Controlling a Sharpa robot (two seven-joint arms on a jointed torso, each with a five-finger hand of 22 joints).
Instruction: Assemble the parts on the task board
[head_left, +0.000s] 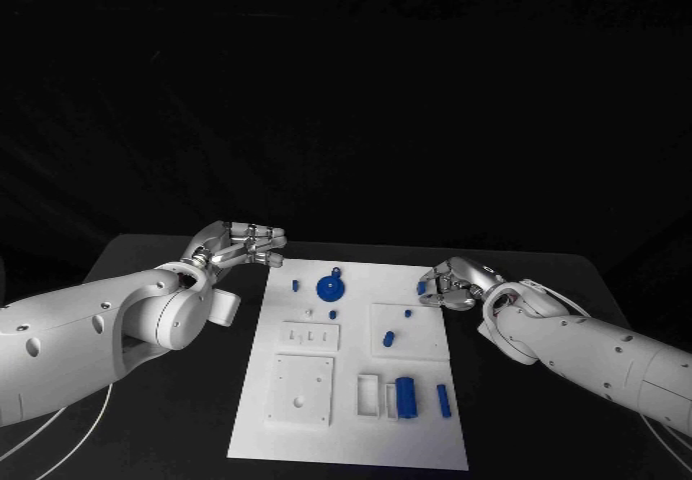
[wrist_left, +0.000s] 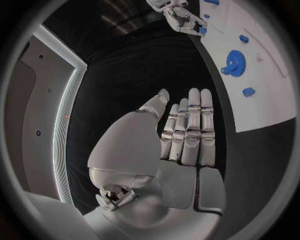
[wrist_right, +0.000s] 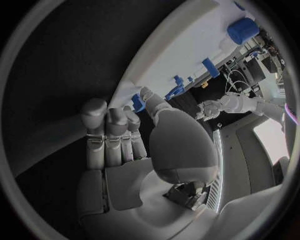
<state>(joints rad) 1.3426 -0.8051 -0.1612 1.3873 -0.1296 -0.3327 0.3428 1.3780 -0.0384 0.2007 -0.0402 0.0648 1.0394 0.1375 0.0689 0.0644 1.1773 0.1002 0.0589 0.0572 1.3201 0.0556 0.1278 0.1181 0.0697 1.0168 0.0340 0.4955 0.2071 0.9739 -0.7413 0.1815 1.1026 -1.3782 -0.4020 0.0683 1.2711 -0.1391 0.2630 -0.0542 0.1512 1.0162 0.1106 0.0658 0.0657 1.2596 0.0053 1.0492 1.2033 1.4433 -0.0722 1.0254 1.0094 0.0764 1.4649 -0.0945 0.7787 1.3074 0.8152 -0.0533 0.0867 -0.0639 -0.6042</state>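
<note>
The white task board (head_left: 361, 440) lies in the middle of the table. On it are a blue gear (head_left: 330, 290), several small blue pegs such as one (head_left: 388, 339) mid-board, and a blue cylinder (head_left: 407, 397) with a blue bar (head_left: 443, 400) near the front. My right hand (head_left: 454, 283) is at the board's far right edge, and its thumb and a finger pinch a small blue part (head_left: 423, 287), also seen at the fingertips (wrist_right: 137, 102). My left hand (head_left: 238, 245) hovers off the board's far left corner with straight fingers (wrist_left: 190, 125), holding nothing.
White recessed blocks (head_left: 303, 392) sit on the board's near left, and a slotted holder (head_left: 369, 396) stands beside the cylinder. Black table (head_left: 173, 420) surrounds the board on both sides. The gear (wrist_left: 234, 62) lies close to my left hand.
</note>
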